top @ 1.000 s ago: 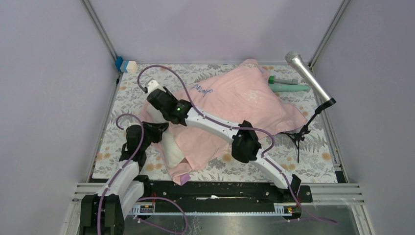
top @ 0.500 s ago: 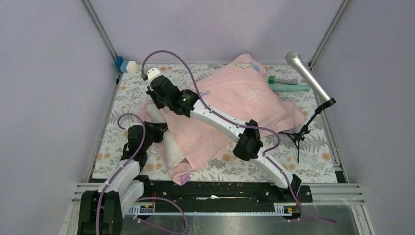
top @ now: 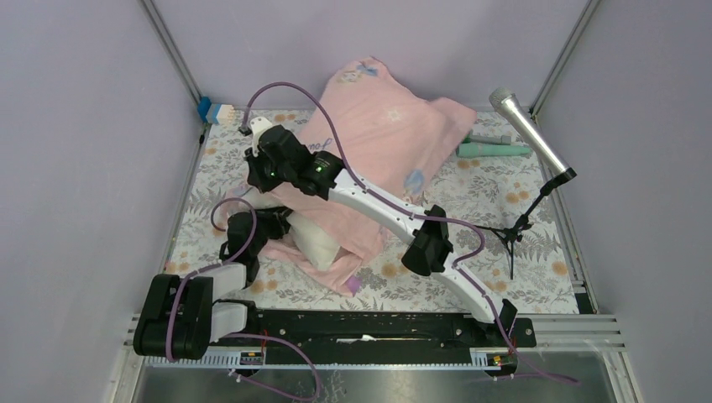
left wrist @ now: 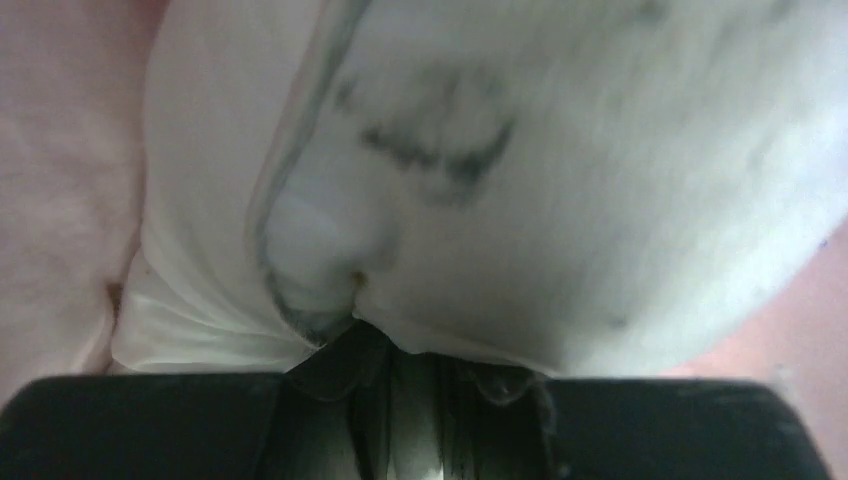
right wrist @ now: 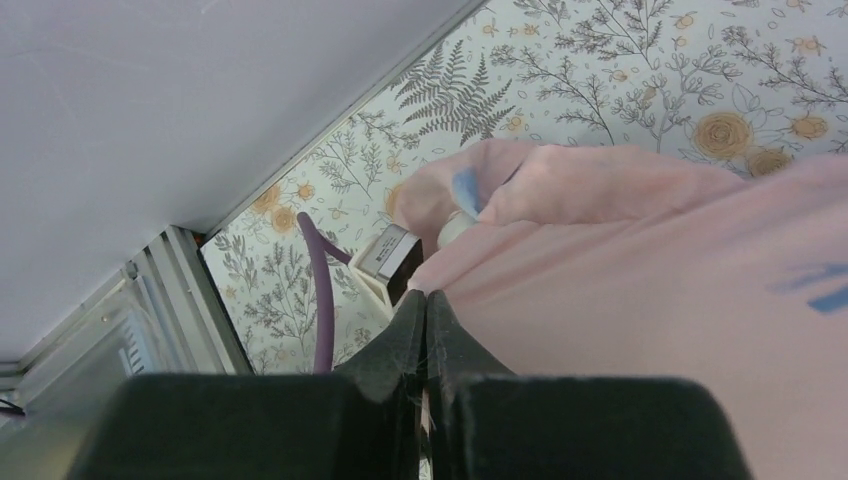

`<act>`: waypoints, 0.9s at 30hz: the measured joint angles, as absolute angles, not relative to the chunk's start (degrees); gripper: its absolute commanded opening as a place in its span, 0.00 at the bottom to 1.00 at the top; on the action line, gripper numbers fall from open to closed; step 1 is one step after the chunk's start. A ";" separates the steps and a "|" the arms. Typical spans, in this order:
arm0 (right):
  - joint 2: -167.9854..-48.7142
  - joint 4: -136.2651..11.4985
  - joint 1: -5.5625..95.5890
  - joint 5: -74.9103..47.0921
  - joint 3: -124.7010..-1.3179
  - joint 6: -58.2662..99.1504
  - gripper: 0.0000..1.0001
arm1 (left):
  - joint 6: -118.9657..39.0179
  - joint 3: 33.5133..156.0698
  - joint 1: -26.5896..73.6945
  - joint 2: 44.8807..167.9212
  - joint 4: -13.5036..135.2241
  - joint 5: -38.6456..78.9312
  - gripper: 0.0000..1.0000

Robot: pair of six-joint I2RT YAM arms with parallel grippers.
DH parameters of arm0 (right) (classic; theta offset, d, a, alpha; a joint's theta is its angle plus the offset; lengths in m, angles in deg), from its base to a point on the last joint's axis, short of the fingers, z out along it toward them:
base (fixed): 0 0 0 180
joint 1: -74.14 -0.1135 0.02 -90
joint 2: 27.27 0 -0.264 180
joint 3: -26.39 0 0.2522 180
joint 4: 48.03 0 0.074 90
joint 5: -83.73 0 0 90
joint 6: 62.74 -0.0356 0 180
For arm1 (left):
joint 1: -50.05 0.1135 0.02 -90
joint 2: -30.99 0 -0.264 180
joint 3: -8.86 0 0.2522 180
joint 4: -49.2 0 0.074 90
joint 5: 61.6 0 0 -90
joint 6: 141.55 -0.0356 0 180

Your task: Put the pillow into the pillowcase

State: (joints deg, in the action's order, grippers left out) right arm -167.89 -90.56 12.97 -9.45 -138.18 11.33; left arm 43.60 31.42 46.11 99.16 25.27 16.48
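Pillowcase [top: 378, 126]: pink, long axis diagonal in the top view, from low at centre-left up to the upper centre. Far end is raised against the back wall, showing a blue print. Near end droops, with a purple lining corner at the bottom centre-left.

Pillow [top: 317, 243]: only a plump white end shows, sticking out of the pillowcase mouth at centre-left and pointing toward the lower left. The rest is hidden under pink cloth, so its full axis cannot be traced. It seems to follow the same diagonal.

Left end effector [left wrist: 392, 345]: nearly closed, with a bunch of white pillow fabric pinched between the fingers. Pink cloth lies at both sides of that view. Left arm is folded low at the lower left of the top view, forearm reaching up and right to the pillow end.

Right end effector [right wrist: 425, 310]: fingers pressed together with the pink pillowcase edge running into the tips, so it grips the fabric. Right arm stretches from the lower right diagonally across to the upper left, elbow at centre-right, wrist above the pillowcase mouth.

Counter [top: 520, 269] is covered by a floral cloth [top: 210, 185]. Microphone [top: 529, 130] on its stand at the right, well apart from both arms.
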 measured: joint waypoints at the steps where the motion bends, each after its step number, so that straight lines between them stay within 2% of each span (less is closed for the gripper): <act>1: -167.89 -90.56 12.93 -9.71 -138.18 11.27 0.00 | 44.58 31.38 46.08 99.55 24.55 16.68 0.00; 5: -167.58 -90.69 12.43 -9.58 -137.59 11.62 0.01 | 44.87 32.21 46.11 99.68 25.34 17.16 0.00; 6: -167.19 -90.89 12.21 -8.86 -136.84 11.90 0.07 | 44.30 32.73 46.11 99.59 26.21 17.25 0.00; 7: -166.51 -91.00 11.95 -8.12 -135.55 12.34 0.18 | 43.75 33.10 46.11 99.53 26.89 17.27 0.00; 9: -164.28 -91.33 11.44 -6.15 -131.77 13.10 0.48 | 41.79 34.17 46.11 99.22 29.01 17.25 0.00; 10: -162.75 -91.63 11.05 -6.17 -129.59 13.26 0.59 | 40.76 34.83 46.24 99.24 29.99 17.36 0.00; 12: -159.23 -91.85 9.69 -4.60 -125.15 13.96 0.73 | 38.46 36.75 46.98 99.53 31.68 17.51 0.03; 14: -154.14 -91.61 8.51 -1.34 -119.01 15.09 0.81 | 35.78 38.17 47.86 99.61 33.25 17.42 0.08; 17: -143.30 -89.54 7.64 1.13 -105.94 15.55 0.86 | 31.86 40.29 48.23 100.42 36.31 16.59 0.23; 21: -126.16 -82.54 6.66 6.75 -84.50 15.12 0.88 | 25.68 43.57 48.53 100.25 41.86 14.99 0.51; 23: -117.81 -77.99 6.70 9.90 -72.89 13.98 0.88 | 22.84 44.51 48.62 99.00 45.12 14.32 0.59; 27: -110.14 -72.33 7.42 15.08 -56.94 12.23 0.89 | 18.01 45.15 48.40 93.45 52.81 13.77 0.69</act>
